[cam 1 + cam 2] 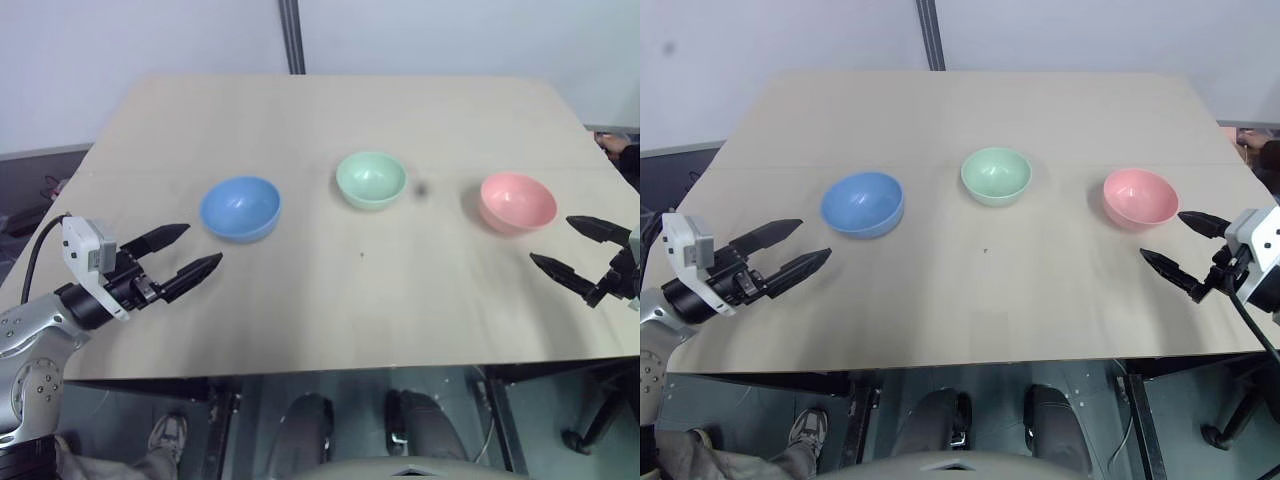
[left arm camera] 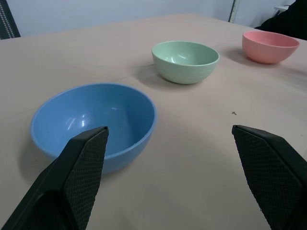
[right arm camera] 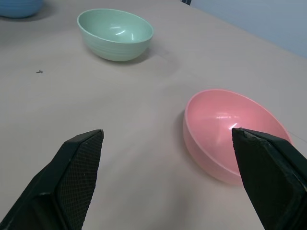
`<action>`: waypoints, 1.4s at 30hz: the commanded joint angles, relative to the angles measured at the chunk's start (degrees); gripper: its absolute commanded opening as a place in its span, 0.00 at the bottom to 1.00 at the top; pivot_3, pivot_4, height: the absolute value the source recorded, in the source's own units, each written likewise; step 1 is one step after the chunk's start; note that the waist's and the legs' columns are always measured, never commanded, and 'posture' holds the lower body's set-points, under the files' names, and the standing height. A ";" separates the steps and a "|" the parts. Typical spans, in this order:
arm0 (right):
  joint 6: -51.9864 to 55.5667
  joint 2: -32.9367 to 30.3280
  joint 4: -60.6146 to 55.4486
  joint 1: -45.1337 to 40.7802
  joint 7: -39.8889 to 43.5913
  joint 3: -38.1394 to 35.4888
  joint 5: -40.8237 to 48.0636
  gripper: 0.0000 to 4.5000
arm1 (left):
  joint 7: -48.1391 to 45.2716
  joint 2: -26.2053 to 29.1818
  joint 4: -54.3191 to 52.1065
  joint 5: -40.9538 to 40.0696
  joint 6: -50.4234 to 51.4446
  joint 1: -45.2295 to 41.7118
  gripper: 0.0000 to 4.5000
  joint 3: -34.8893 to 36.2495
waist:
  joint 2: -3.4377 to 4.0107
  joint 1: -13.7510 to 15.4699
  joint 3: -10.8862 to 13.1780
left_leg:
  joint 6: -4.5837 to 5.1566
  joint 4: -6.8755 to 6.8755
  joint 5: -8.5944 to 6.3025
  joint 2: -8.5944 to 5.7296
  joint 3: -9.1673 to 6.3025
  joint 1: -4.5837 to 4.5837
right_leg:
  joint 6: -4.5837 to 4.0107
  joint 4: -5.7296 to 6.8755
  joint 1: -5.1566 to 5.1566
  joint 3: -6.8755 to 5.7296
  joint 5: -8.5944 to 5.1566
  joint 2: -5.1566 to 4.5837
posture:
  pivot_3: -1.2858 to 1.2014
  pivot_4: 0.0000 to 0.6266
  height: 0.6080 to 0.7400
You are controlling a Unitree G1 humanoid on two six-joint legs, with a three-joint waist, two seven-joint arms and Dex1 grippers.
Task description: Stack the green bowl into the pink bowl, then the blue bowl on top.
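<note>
Three same-sized bowls stand apart in a row across the wooden table [image 1: 320, 120]. The blue bowl [image 1: 240, 208] is on the left, the green bowl [image 1: 371, 179] in the middle, the pink bowl [image 1: 517, 202] on the right. My left gripper [image 1: 192, 250] hovers open just left of and nearer than the blue bowl, its fingers pointing toward it, nothing between them. Over by the table's right edge, my right gripper [image 1: 565, 246] is also open, close beside the pink bowl on its near right side. All bowls are upright and hold nothing.
A small dark speck [image 1: 421, 189] lies on the table in front of the green bowl. The table's near edge [image 1: 330, 372] runs lower in my view than both grippers. A dark pole [image 1: 291, 36] rises behind the far edge. A person's shoe [image 1: 169, 437] shows under the table.
</note>
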 commanded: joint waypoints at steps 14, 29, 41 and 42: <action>-0.75 1.85 -2.24 -4.48 -3.56 4.24 -2.38 1.00 | 0.70 -0.17 -3.57 -1.32 1.85 -3.15 0.97 -1.44 | 0.00 0.00 0.00 | 0.00 0.00 0.00 -0.02 0.00 -0.01 | 0.00 0.00 0.00 0.01 0.00 0.00 | 0.52 0.24 1.00; -2.89 9.32 31.58 -31.50 -14.79 26.99 -25.66 0.88 | -8.09 -4.15 -6.03 -5.61 -0.95 -11.79 1.00 -10.58 | 0.02 -0.20 0.01 | 0.00 0.06 0.01 -0.24 0.04 -0.08 | -0.24 0.06 -0.04 0.02 0.15 0.08 | 0.52 0.24 1.00; -11.27 8.04 42.41 -39.13 -13.23 27.95 -29.92 0.01 | -5.49 -5.35 -7.39 -5.33 -1.56 -8.83 1.00 -9.40 | 0.01 -0.57 0.01 | 0.03 0.05 -0.01 -0.26 0.04 -0.18 | -0.02 -0.02 -0.11 0.10 0.28 0.04 | 0.52 0.24 1.00; -11.27 7.91 40.97 -38.86 -12.87 27.99 -29.86 0.01 | -5.26 -5.37 -7.45 -5.33 -1.56 -8.64 1.00 -9.32 | 0.05 -0.61 0.04 | 0.03 0.05 -0.01 -0.26 0.04 -0.18 | -0.02 0.00 -0.12 0.11 0.28 0.04 | 0.52 0.24 1.00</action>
